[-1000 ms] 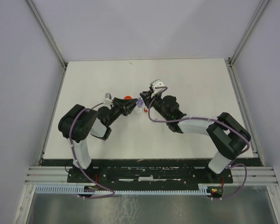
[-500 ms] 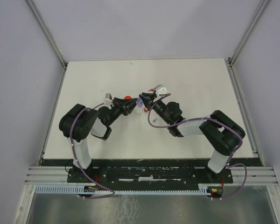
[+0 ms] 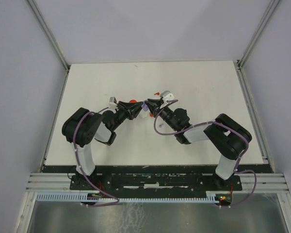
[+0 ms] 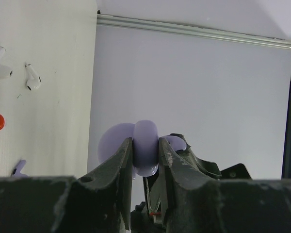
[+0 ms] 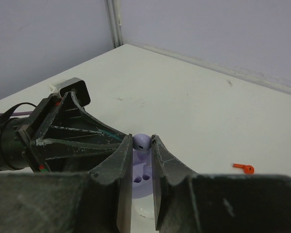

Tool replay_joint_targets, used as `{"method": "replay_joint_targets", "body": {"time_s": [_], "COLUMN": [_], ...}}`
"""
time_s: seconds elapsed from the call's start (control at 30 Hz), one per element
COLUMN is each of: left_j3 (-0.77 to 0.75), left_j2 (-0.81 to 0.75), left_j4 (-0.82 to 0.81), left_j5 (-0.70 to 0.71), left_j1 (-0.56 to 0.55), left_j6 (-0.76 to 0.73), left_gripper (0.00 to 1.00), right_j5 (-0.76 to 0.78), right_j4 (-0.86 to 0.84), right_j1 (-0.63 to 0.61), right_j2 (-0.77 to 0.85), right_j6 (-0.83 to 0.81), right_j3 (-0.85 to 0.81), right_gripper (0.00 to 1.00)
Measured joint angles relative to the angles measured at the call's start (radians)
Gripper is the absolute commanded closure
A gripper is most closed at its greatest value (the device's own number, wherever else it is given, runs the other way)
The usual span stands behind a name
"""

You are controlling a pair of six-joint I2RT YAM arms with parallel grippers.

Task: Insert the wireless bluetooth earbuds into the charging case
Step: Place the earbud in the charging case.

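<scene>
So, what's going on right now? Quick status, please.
Left gripper shut on lavender charging case. Right gripper shut on lavender earbud, just off the case's sockets. White earbuds and a red piece loose on table; nothing visible blocking.

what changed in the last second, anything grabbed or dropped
The right arm folded in and rolled its wrist, bringing the right gripper, which pinches a lavender earbud, slightly nearer the left gripper. Nothing visibly grabbed or released. The left gripper stayed shut on the lavender charging case.
</scene>
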State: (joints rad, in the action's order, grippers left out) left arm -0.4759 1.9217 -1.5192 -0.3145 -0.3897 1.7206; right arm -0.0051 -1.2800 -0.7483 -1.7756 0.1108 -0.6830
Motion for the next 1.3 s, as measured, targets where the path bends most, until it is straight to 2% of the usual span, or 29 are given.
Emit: {"method": "replay_joint_targets", "body": {"time_s": [0.9, 0.93, 1.2, 1.3], "left_j3": [-0.003, -0.003, -0.003, -0.003], "left_j2": [0.005, 0.005, 0.005, 0.005], "left_j4": [-0.002, -0.002, -0.002, -0.002], "left_j5": [-0.002, -0.002, -0.005, -0.005], "left_j1": [0.000, 0.000, 0.000, 0.000], "left_j6": [0.014, 0.014, 0.014, 0.014], "left_gripper": [0.97, 0.97, 0.97, 0.97], "right_j5": [-0.006, -0.006, -0.002, 0.004], "right_j4": [-0.051, -0.051, -0.051, -0.052], "right_j1": [-0.003, -0.003, -0.003, -0.003], "right_j2": [-0.027, -0.027, -0.027, -0.027], "right_j6": [0.029, 0.031, 0.050, 0.057], "right_j3": [0.053, 0.054, 0.057, 0.058], "right_gripper": [0.98, 0.97, 0.62, 0.53]}}
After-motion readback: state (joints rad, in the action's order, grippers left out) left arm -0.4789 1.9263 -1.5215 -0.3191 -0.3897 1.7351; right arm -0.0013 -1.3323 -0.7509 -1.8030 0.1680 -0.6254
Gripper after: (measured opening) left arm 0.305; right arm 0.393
